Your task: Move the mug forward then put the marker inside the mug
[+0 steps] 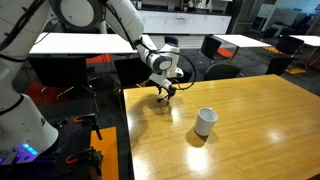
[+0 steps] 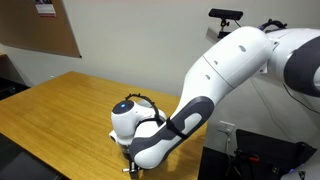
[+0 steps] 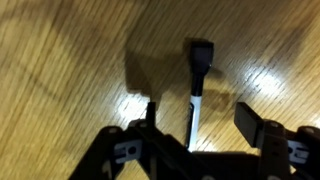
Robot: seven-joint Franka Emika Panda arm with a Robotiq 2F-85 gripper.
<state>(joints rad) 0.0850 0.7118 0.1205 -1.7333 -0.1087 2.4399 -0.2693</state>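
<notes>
The white mug stands upright on the wooden table, toward the middle. My gripper hangs low over the table's far corner, well away from the mug. In the wrist view the marker, with a black cap and a white barrel, lies flat on the wood. My gripper is open, one finger on each side of the marker, and neither finger touches it. In an exterior view the arm hides the mug and the marker, and only the gripper's tip shows at the table edge.
Other tables and dark chairs stand behind the wooden table. The gripper is near the table's edge. A corkboard hangs on the wall.
</notes>
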